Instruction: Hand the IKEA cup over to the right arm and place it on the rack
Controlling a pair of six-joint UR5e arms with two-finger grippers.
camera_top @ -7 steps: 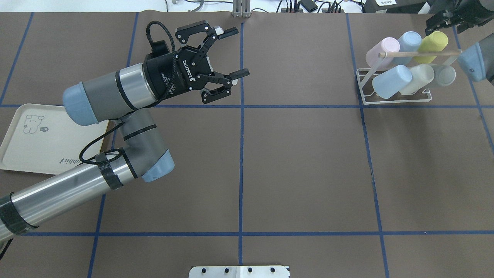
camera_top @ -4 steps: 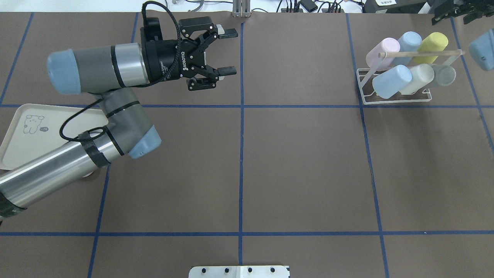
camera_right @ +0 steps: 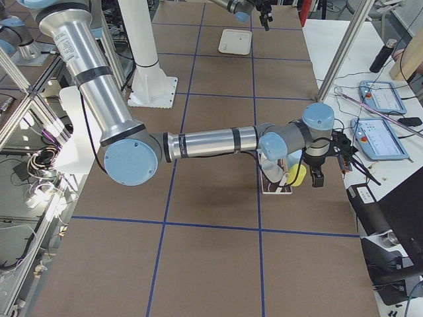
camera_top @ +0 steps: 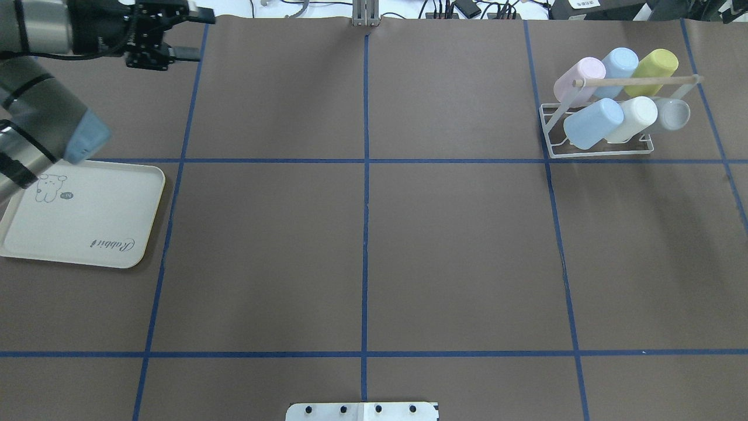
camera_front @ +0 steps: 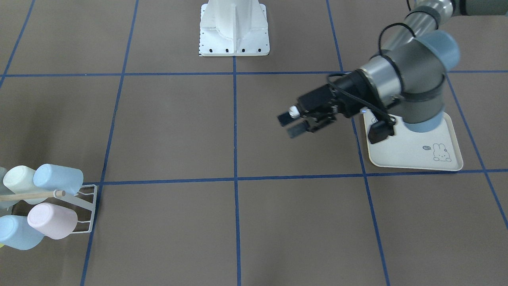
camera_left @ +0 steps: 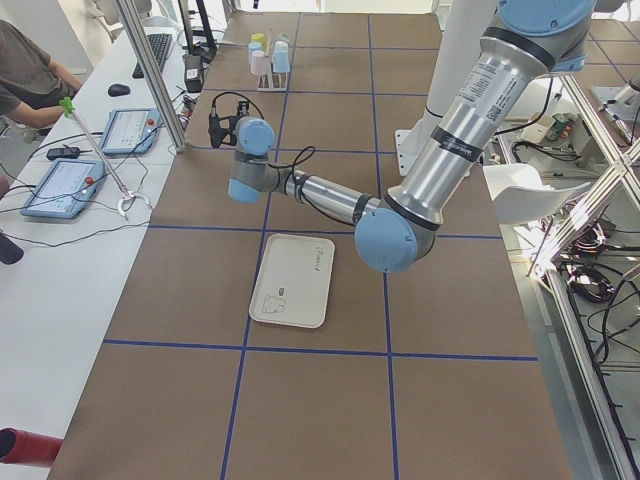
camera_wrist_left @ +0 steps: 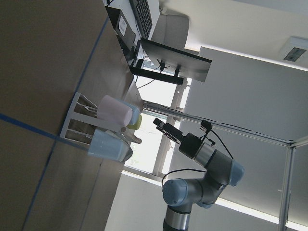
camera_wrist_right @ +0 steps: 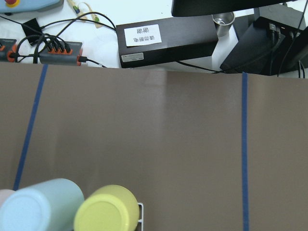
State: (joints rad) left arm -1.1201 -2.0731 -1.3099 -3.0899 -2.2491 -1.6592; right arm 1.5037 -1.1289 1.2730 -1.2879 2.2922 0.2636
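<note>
Brown taped table (camera_top: 456,251): I read left gripper (camera_front: 290,124) spread wide, empty. Rack (camera_top: 602,154) carries six cups (camera_top: 593,123). Right gripper (camera_wrist_left: 160,125) spread unreadable.

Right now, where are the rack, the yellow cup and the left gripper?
rack (camera_top: 637,80): overhead view, its wooden rod.
yellow cup (camera_top: 653,69): overhead view, its side wall.
left gripper (camera_front: 290,124): front-facing view, midway between the open fingertips.

rack (camera_front: 89,206): cut by picture edge | right tool (camera_wrist_left: 161,126): jaws too small
</note>
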